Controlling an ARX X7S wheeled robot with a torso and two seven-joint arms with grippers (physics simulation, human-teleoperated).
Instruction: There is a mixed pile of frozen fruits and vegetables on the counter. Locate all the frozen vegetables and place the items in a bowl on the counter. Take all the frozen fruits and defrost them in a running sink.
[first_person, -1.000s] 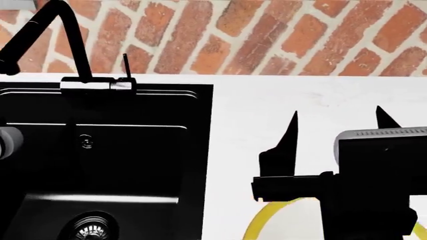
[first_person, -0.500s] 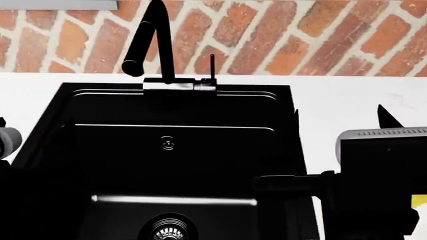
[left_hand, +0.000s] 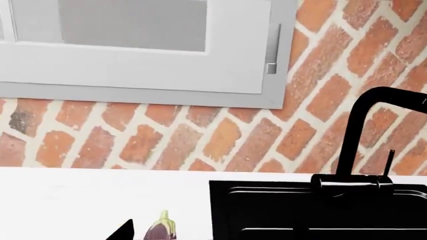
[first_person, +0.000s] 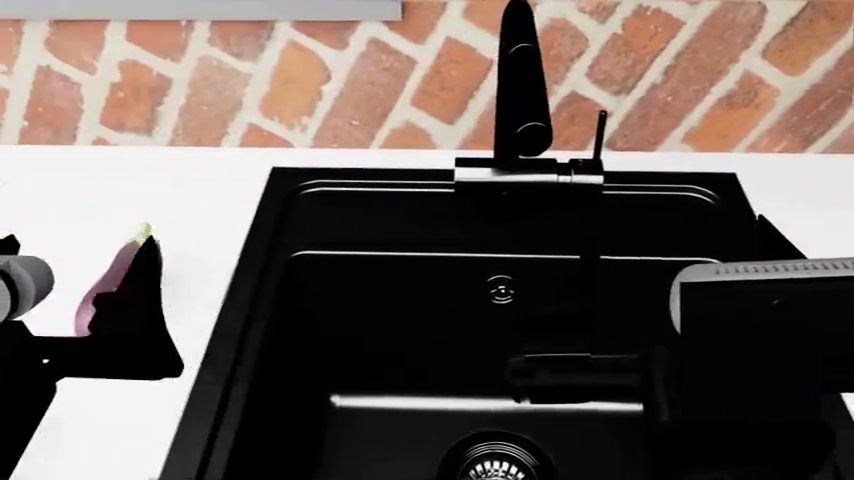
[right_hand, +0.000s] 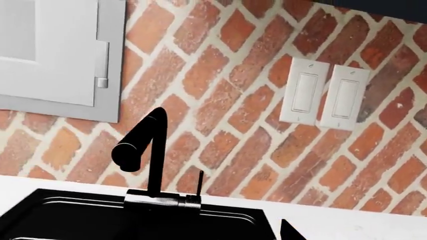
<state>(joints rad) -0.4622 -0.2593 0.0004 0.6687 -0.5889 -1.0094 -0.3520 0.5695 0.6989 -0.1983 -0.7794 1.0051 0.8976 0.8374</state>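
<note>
Eggplant (first_person: 112, 275) lay on the white desk (first_person: 134, 190) just beside the sink's (first_person: 400, 330) left edge, its green stem toward the brick wall. I held the left end effector (first_person: 80, 300) right at it, one dark finger in front of the purple body; I could not tell how its jaws stood. I parked the right end effector (first_person: 667, 300) empty over the basin, fingers apart, below the faucet (first_person: 521, 90). I judged the vegetable pick next; the bowl was out of view.

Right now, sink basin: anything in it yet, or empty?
Empty as far as visible. The head view shows the sink basin bare down to the drain, no fruit. Its near right corner is hidden behind the right arm.
</note>
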